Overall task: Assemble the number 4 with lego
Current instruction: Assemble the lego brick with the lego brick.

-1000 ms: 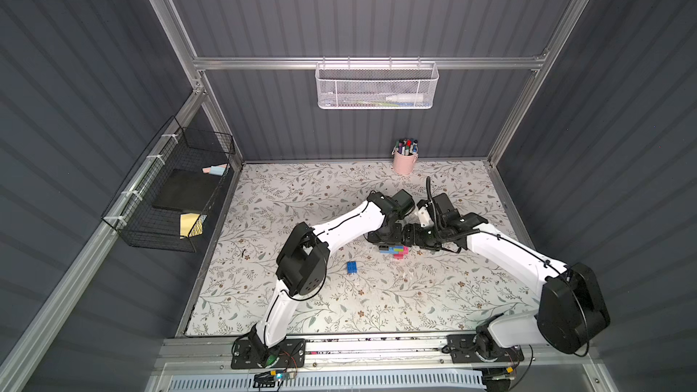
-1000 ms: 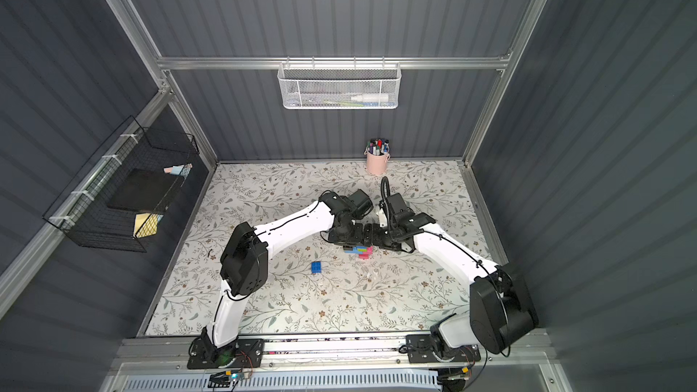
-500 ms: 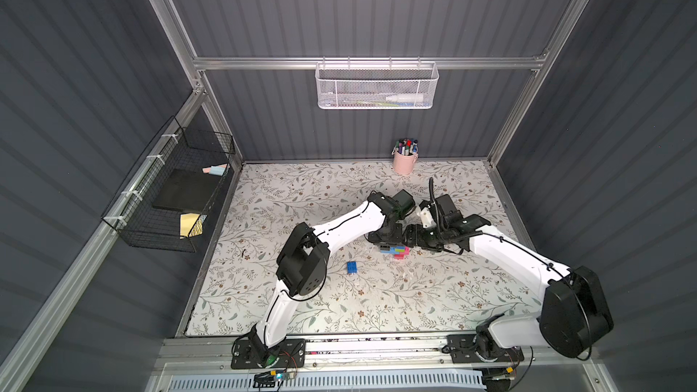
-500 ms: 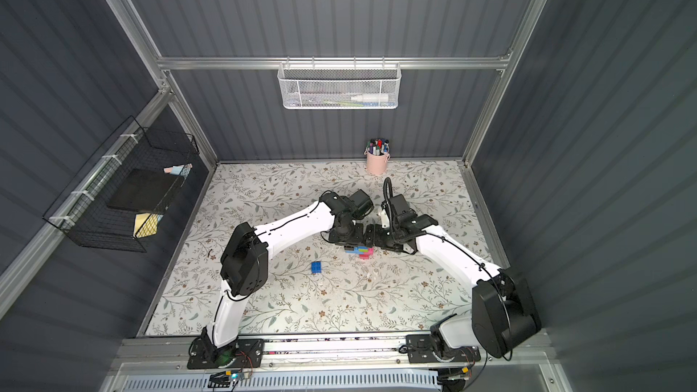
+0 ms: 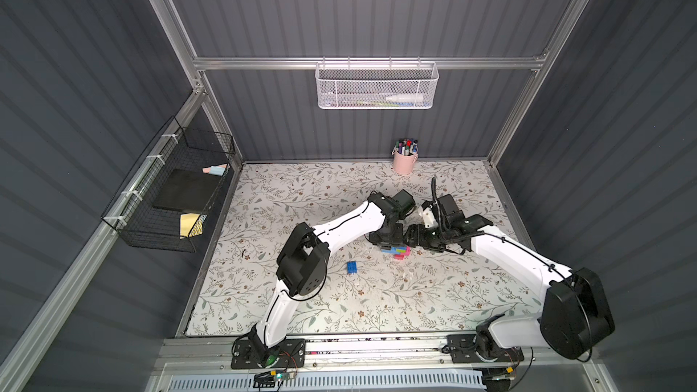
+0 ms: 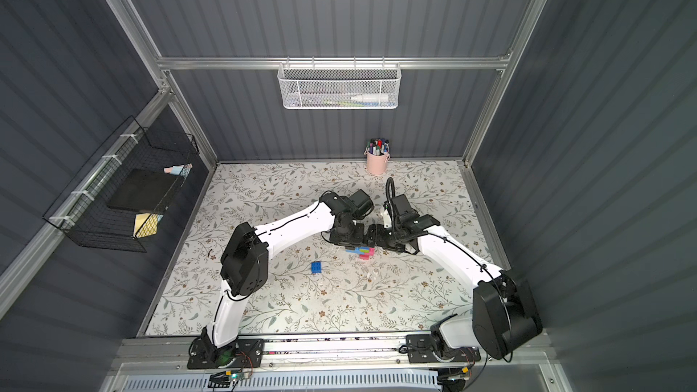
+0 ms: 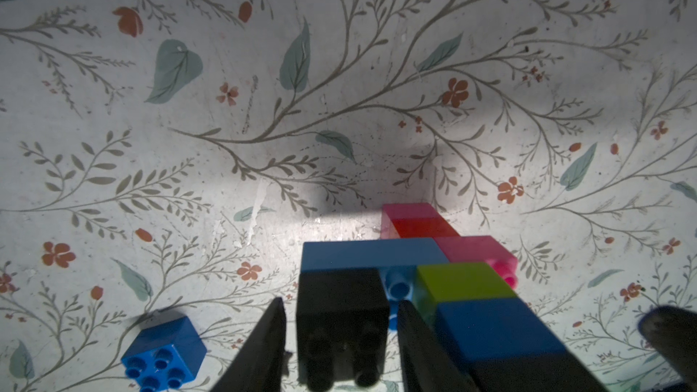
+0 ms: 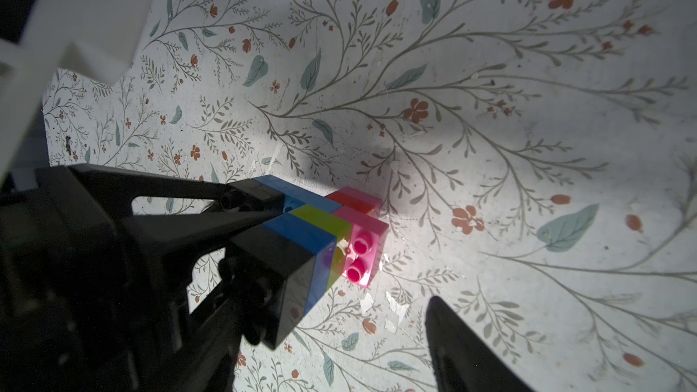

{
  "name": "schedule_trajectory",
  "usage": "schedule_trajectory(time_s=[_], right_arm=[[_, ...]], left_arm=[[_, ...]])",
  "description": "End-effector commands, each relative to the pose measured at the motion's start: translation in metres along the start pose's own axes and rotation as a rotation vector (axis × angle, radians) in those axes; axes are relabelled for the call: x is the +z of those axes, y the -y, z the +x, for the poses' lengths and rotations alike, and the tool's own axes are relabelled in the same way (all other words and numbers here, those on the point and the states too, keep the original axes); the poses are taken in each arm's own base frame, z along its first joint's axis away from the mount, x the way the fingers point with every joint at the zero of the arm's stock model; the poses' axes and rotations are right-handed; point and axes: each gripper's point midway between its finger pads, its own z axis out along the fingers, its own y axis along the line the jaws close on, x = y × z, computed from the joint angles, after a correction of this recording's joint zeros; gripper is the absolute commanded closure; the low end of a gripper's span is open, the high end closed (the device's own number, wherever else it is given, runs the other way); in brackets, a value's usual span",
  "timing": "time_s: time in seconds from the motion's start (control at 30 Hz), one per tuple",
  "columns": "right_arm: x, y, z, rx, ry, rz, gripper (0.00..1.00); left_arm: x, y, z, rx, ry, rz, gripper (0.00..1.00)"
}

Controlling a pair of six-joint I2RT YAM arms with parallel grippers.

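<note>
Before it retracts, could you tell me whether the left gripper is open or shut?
Open: the left gripper flanks the black brick, a slim gap visible at each finger.

You had open mat [image 5: 377,307] in front; left gripper [image 5: 384,240] and right gripper [image 5: 413,238] crowded the brick figure [image 5: 396,251], loose blue brick [image 5: 352,267] nearby.

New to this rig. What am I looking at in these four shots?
Two white robot arms, each ending in a black two-fingered claw, work over a floral-patterned tabletop. Two pictures look down from overhead, nearly the same view; two come from cameras on the wrists. Between the arms lies a flat figure of joined plastic bricks: light blue, black, lime green, dark blue, pink, red. A loose dark blue square brick sits apart. The left claw straddles the figure's black brick with gaps either side; the right claw is open beside it. Nothing is held.
</note>
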Motion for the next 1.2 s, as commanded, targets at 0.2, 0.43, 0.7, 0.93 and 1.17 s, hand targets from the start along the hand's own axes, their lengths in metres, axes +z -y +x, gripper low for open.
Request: schedule_trajectory(time_s=[0.2, 0.43, 0.7, 0.93, 1.17], right_arm=[[0.012, 0.034, 0.037, 0.022, -0.130, 0.129, 0.25], [0.011, 0.032, 0.036, 0.017, -0.128, 0.123, 0.25], [0.011, 0.031, 0.034, 0.013, -0.127, 0.121, 0.25], [0.011, 0.033, 0.035, 0.014, -0.132, 0.131, 0.26], [0.011, 0.034, 0.035, 0.015, -0.131, 0.134, 0.26]], left_arm=[[-0.025, 0.009, -0.005, 0.023, 0.064, 0.052, 0.50], [-0.043, 0.011, -0.012, 0.032, 0.112, 0.065, 0.47], [-0.055, 0.009, -0.012, 0.033, 0.130, 0.073, 0.49], [-0.053, 0.008, -0.012, 0.037, 0.129, 0.064, 0.69], [-0.044, 0.008, -0.016, 0.044, 0.128, 0.045, 0.85]])
